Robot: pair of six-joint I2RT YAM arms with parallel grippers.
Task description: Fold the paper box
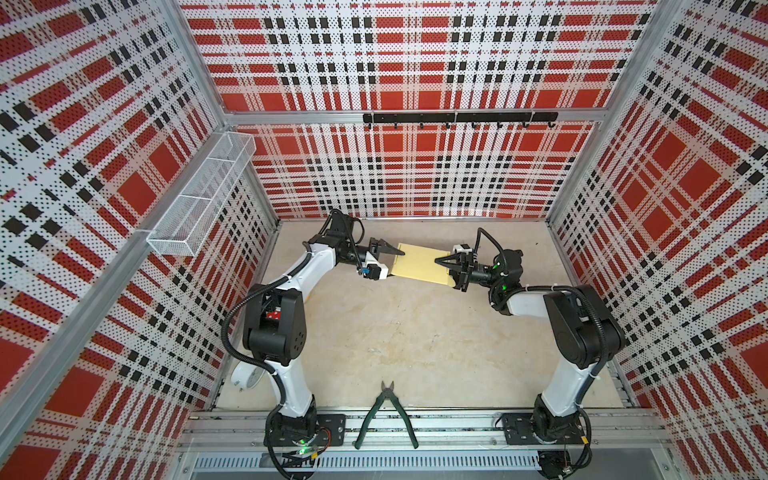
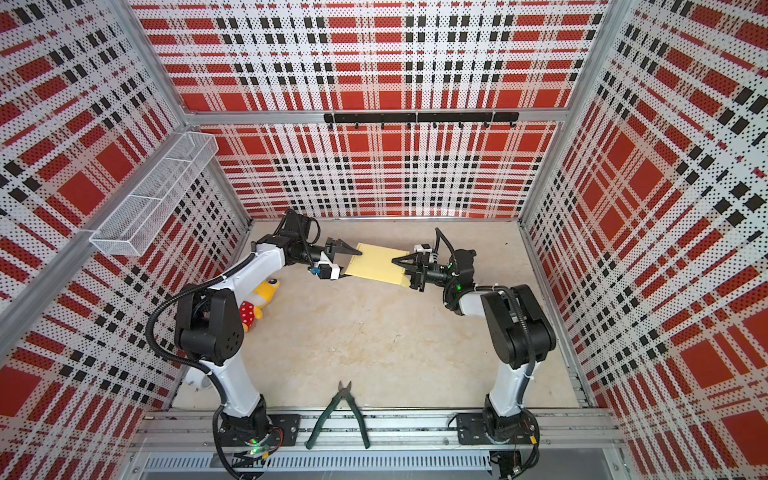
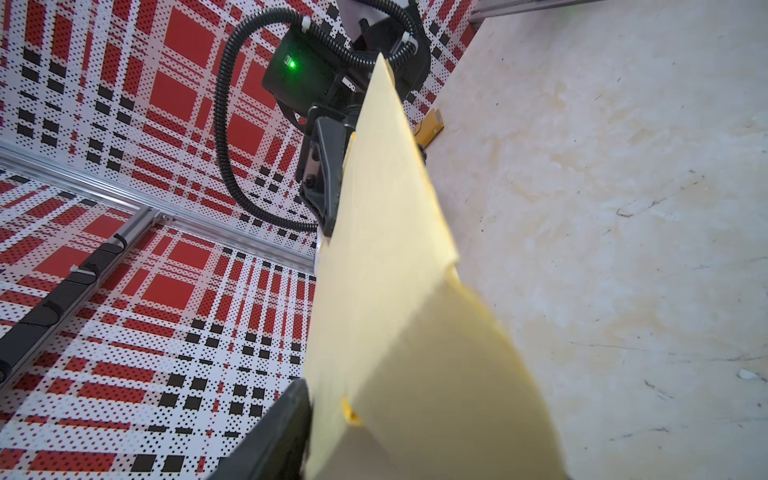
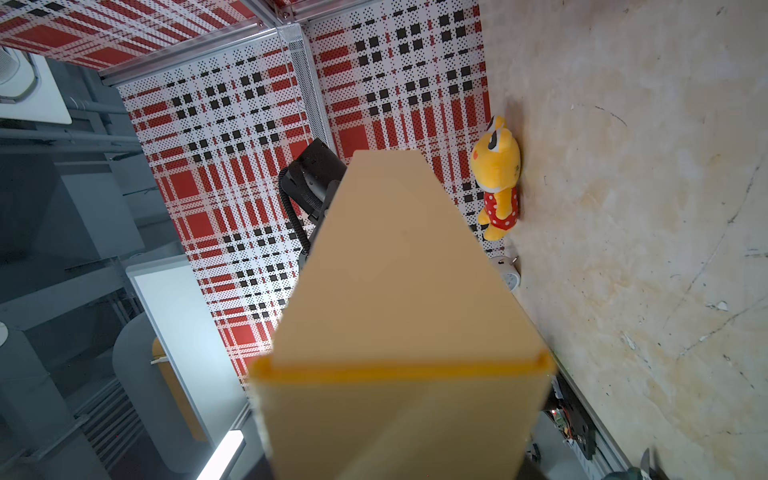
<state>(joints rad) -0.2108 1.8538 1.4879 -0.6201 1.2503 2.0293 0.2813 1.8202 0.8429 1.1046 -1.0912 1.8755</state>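
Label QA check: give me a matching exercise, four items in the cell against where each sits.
Items: 1 paper box; 2 green-handled cutters; 3 plush toy; 4 wire basket.
Places: A hung on the left wall; B far centre of the table; C front edge, centre; D on the table by the left wall.
Pairs: 1-B; 2-C; 3-D; 4-A.

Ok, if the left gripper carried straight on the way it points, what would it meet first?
The paper box: its edge looks to sit between those jaws. Beyond it, probably the right gripper.
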